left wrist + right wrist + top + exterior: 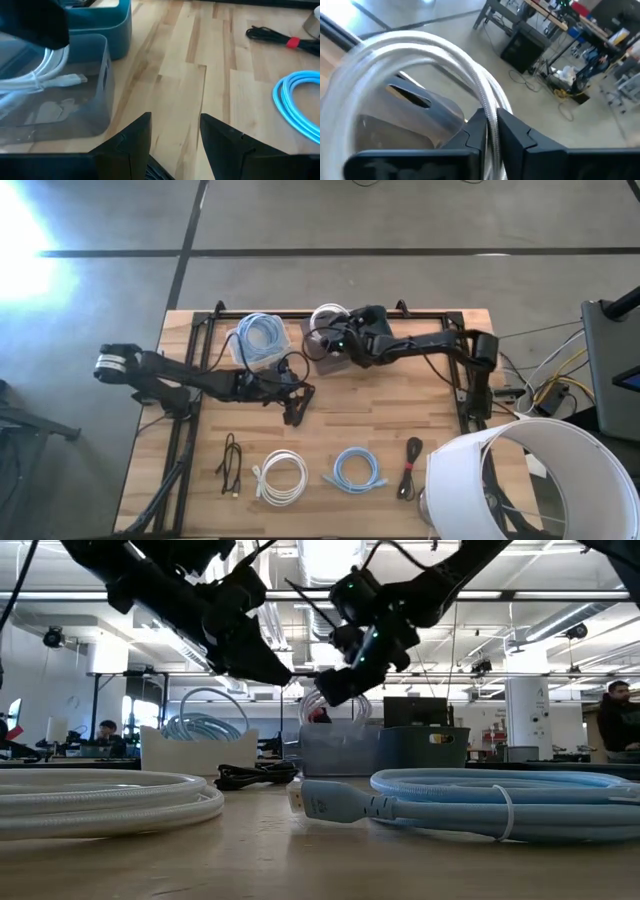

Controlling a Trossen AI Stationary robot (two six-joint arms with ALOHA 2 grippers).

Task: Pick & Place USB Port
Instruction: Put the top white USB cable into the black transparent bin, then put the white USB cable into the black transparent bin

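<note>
A coiled white cable [445,65], the item being moved, hangs pinched in the right gripper [490,131] above the clear bin [325,352] at the far middle of the surface [380,410]. In the left wrist view part of the coil and its white plug [70,79] already show through the bin's clear wall, so the placing looks well along.

To finish cleanly, the right arm should probably lower until the whole loop sits inside the walls, keeping the coil centred so no strand drapes over the rim, and only then release and lift straight up so the fingers do not drag the cable back out.

The right jaws are pressed nearly together on the cable strands, which run between the fingertips. The left gripper [175,131] hovers well above a black cable just beside the bin, its jaws spread and holding nothing.

A second bin with a light blue coil [262,332] stands to the left of the clear one. Nearer the front edge lie a black cable [231,463], a white cable coil [281,477], a blue cable coil [355,470] and another black cable [410,465].
</note>
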